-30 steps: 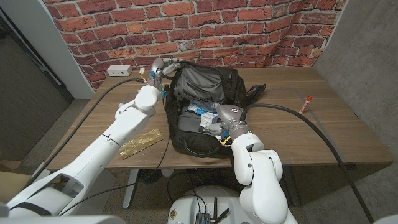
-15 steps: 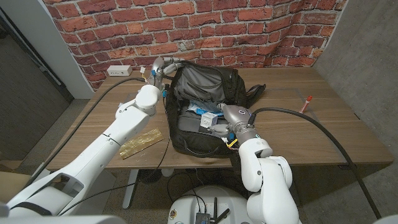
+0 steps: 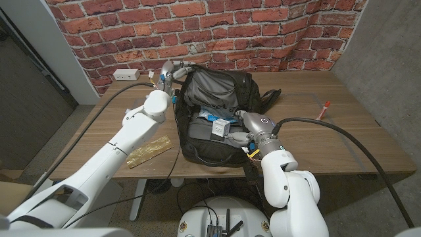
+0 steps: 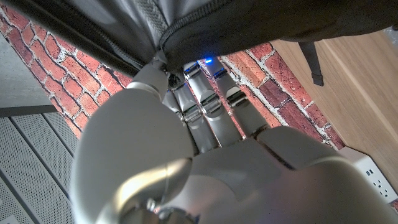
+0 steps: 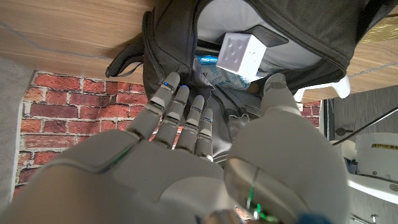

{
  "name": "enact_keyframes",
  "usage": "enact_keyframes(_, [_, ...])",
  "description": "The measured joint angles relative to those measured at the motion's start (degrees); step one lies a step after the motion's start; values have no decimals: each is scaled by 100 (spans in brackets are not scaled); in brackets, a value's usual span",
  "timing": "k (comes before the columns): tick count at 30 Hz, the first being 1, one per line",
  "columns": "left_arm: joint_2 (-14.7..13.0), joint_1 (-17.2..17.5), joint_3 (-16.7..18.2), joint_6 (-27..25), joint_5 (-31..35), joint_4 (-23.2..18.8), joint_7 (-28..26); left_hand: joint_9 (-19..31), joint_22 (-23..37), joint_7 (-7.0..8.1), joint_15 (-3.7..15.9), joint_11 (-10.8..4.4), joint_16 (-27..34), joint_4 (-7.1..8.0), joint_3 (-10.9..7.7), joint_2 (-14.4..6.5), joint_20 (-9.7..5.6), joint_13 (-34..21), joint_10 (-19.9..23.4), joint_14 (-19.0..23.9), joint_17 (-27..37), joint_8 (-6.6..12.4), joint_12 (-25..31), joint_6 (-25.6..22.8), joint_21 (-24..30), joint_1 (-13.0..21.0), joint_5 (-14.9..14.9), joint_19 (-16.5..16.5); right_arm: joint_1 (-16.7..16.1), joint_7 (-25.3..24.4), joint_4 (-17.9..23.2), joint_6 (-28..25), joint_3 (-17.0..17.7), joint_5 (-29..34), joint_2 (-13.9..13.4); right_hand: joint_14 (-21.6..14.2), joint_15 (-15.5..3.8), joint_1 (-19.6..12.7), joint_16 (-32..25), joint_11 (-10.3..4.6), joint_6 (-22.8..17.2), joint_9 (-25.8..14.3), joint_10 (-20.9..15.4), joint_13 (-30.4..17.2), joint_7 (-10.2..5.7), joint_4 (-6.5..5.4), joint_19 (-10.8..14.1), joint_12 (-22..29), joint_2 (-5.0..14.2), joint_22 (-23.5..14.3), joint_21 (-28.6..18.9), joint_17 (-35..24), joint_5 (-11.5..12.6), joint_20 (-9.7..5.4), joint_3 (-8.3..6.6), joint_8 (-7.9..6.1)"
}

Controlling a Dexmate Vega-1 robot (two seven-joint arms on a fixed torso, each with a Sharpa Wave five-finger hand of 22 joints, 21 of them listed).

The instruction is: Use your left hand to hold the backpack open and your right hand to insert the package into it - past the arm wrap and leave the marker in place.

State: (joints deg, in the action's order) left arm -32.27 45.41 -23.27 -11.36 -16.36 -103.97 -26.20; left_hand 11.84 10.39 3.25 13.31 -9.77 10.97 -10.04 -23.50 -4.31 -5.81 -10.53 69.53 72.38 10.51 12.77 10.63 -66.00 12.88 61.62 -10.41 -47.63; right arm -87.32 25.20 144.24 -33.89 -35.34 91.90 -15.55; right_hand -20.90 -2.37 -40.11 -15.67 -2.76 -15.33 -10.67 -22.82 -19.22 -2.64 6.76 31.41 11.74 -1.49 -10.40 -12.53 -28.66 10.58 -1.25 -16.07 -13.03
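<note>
1. Change first: across the last second the right robot hand (image 3: 245,135) has drawn back from inside the backpack (image 3: 217,115) toward its right rim, and the white package (image 3: 220,126) that it hid now lies uncovered in the opening. I judge this as the package released and the insertion close to done, though whether it sits deep enough past the arm wrap cannot be told.
2. Left robot hand (image 3: 168,71): it has stayed at the backpack's upper left corner; the left wrist view shows its fingers (image 4: 208,93) closed on the dark fabric edge of the bag, holding the flap up and the mouth open.
3. Gold foil packet (image 3: 148,151): it lies on the table (image 3: 99,131) left of the backpack, apart from it, unmoved.
4. Backpack contents: the white package, a small cube-like box with dots on one face, rests in front of blue-and-white wrapped items in the middle of the main compartment. I take those to be the arm wrap, but cannot confirm it.
5. Right robot hand: in its wrist view its fingers (image 5: 177,112) are spread and straight, holding nothing, hovering just beside the opening.
6. Red marker (image 3: 323,110): it lies on the table well apart to the right, untouched.
</note>
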Motion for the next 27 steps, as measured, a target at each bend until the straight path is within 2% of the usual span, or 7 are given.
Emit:
enact_keyframes(9, [-2, 57, 21, -64, 14, -80, -79, 2, 0, 1, 0, 1, 0, 0, 0, 0, 0, -2, -1, 0, 4, 19, 0, 0, 0, -1, 0, 0, -155, -306, 155, -41, 313, -500, -241, 0, 0, 45, 0, 32, -57, 0, -94, 36, 57, 0, -31, 0, 45, 0, 0, 27, 0, -31, 0, 0])
enact_keyframes(27, [12, 181, 51, -178, 20, -272, -192, 4, 1, 3, 0, -1, -4, 0, 0, -6, 0, -1, 1, 0, 4, 18, -12, 0, 0, -10, 6, 0, -320, -1130, 309, -193, 878, -1655, -754, -55, 10, 101, -1, 41, -156, -1, -164, 62, 48, -17, -31, 35, 51, 0, 0, 53, 0, -30, 17, 0])
